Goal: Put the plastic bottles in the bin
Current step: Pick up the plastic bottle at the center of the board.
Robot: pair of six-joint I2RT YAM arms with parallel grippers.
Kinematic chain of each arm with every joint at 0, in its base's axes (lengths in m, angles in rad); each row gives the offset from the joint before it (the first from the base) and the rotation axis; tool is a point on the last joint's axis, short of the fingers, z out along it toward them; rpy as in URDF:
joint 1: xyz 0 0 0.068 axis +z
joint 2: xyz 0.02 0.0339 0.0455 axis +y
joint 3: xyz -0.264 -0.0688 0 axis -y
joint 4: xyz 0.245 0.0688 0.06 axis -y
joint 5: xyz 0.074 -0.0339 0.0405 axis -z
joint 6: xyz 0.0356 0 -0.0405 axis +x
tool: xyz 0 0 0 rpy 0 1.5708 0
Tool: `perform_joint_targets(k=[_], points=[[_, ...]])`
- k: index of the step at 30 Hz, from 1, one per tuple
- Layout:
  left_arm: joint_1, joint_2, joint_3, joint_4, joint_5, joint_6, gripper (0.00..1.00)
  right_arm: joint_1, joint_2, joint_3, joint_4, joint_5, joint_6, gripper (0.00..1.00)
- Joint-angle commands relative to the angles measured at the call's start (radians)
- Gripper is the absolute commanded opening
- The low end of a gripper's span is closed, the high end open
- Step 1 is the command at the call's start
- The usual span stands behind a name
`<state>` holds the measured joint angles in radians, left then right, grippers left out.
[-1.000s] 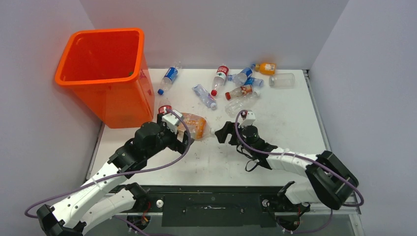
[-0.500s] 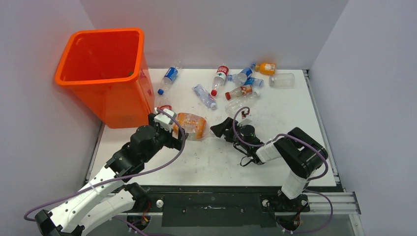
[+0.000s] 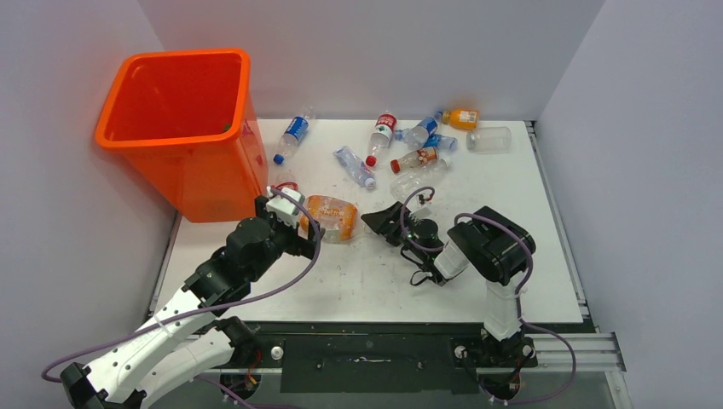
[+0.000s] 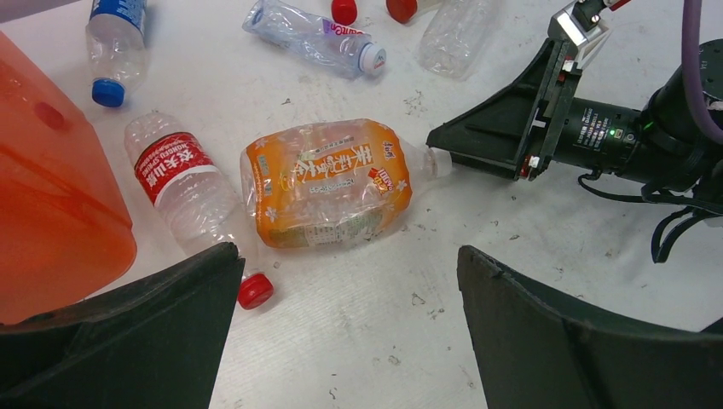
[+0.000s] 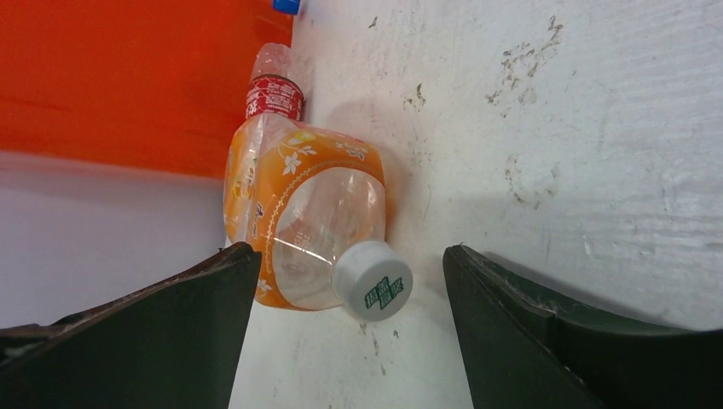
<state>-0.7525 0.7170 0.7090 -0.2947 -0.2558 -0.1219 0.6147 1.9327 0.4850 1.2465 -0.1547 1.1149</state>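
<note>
I have the bin (image 3: 209, 181) at the far left of the desk (image 3: 511, 213), upright, just to the left of my left claw (image 4: 348, 256) and a little beyond it; its orange wall fills the left edge of the left wrist view. The left claw is spread wide and holds nothing. Both its fingers sit well above the desk.

Just ahead of its left finger a red-labelled bottle (image 4: 179, 183) lies on its side, its red cap toward the claw, its body close beside the bin wall. Straight ahead of the claw, touching or nearly touching that bottle, the orange-labelled bottle (image 4: 328, 183) lies flat and somewhat crushed, neck pointing right.

My right claw (image 5: 351, 251) comes in from the right, low to the desk and aimed left at that neck. Its jaws stand apart, one on each side of the white cap (image 5: 375, 291), with a gap on both sides; it grips nothing that I can see.

Beyond both claws, toward the back of the desk, lie a blue-labelled bottle (image 3: 294, 132), a crushed clear bottle (image 3: 354, 166) and, further right, the other bottles (image 3: 422, 158) in a loose group, all on the desk and well apart from the bin.
</note>
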Motion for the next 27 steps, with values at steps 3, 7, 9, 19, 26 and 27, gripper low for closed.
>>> perform_joint_targets(k=[3,7,9,19,26,27], points=[[-0.008,-0.008,-0.001,0.045,-0.022,0.007,0.96,-0.003,0.096,0.035,0.143,-0.026,0.093,0.74],[-0.011,-0.012,-0.001,0.043,-0.023,0.01,0.96,0.002,0.124,0.043,0.164,-0.031,0.113,0.67],[-0.012,-0.012,0.0,0.044,-0.023,0.011,0.96,0.006,0.134,0.046,0.165,-0.034,0.116,0.62],[-0.017,-0.012,0.0,0.042,-0.033,0.017,0.96,0.013,0.162,0.036,0.21,-0.05,0.13,0.39],[-0.018,-0.011,-0.002,0.041,-0.038,0.019,0.96,0.0,0.16,-0.002,0.292,-0.079,0.139,0.1],[-0.018,-0.011,-0.002,0.042,-0.041,0.02,0.96,-0.003,0.154,-0.012,0.301,-0.081,0.142,0.07]])
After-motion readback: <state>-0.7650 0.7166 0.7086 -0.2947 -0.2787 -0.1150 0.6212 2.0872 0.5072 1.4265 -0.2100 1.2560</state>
